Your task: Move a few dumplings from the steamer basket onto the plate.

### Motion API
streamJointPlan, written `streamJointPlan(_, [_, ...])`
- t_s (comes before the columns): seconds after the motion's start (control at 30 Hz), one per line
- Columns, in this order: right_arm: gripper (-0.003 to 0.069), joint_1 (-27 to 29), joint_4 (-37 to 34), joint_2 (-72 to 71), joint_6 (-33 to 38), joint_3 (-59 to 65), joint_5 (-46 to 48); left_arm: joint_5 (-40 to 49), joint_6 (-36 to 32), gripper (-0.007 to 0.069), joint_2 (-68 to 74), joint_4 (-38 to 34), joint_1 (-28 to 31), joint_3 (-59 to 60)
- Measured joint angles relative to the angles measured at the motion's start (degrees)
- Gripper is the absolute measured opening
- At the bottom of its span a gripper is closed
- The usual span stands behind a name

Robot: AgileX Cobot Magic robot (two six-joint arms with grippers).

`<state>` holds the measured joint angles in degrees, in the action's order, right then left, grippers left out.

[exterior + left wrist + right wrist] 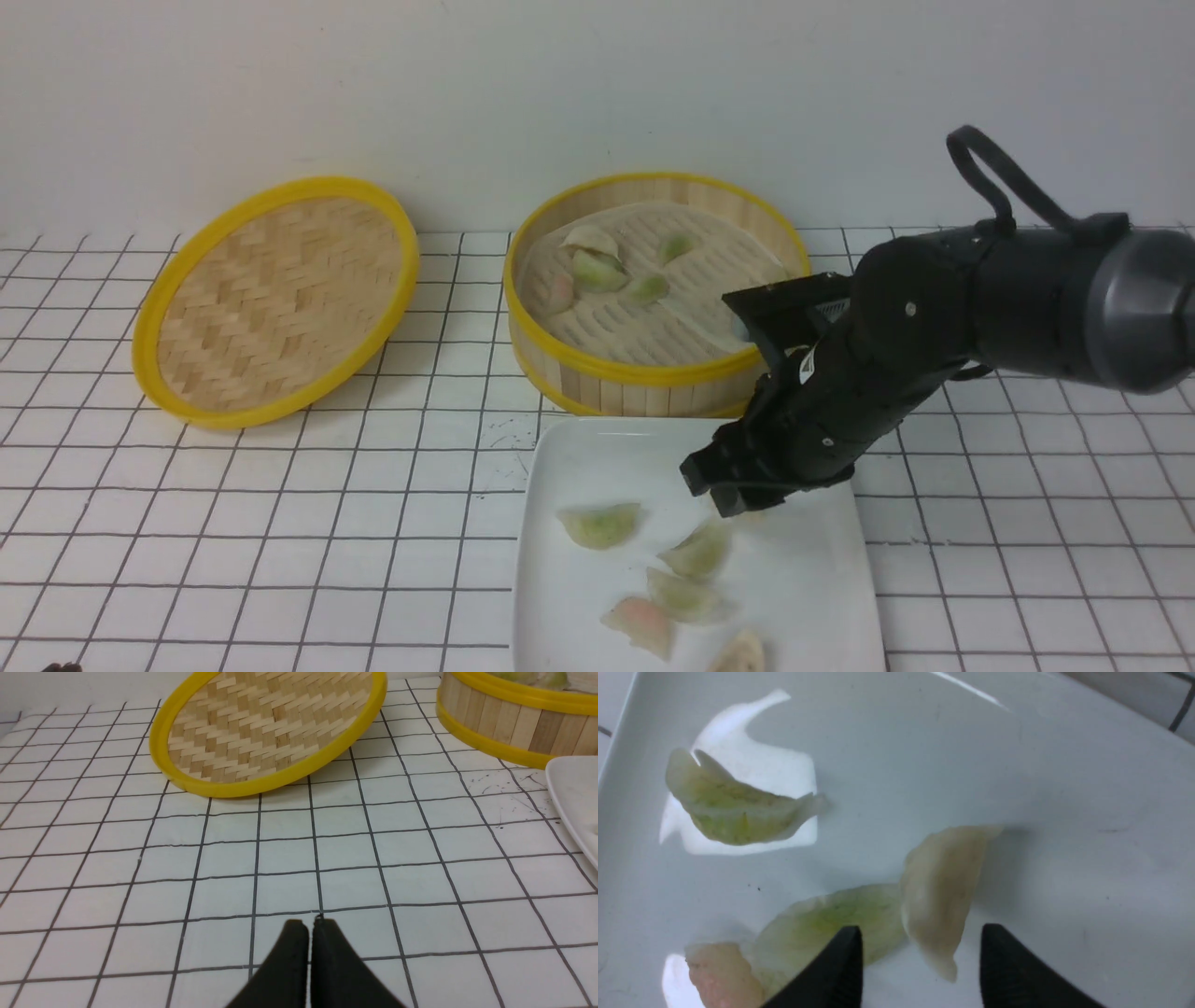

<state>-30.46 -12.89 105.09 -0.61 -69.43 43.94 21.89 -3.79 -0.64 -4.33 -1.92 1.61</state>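
right gripper parted over the plate, whitish dumpling between its tips, seemingly ungripped; left gripper looks closed over bare counter; a low or sideways retreat by the right could drag that dumpling into its green neighbour

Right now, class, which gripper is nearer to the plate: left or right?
Right. The right gripper is over the plate, jaws apart; the left gripper is off to the plate's left, above the bare tiled surface.
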Motion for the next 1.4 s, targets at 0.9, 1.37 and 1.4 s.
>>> streamJointPlan(0.9, [-0.0013, 0.0, 15.65, -68.85, -14.41, 19.43, -11.33, 0.0, 0.0, -0.0006, 0.0, 0.0, 0.0, 0.0])
streamJointPlan(1.37, [-0.0014, 0.0, 20.37, -104.96, -19.09, 47.98, -23.53, 0.0, 0.0, -0.0006, 0.0, 0.0, 0.0, 0.0])
streamJointPlan(1.4, [-0.0014, 0.0, 20.37, -105.66, -19.15, 48.95, -23.68, 0.0, 0.0, -0.0006, 0.0, 0.0, 0.0, 0.0])
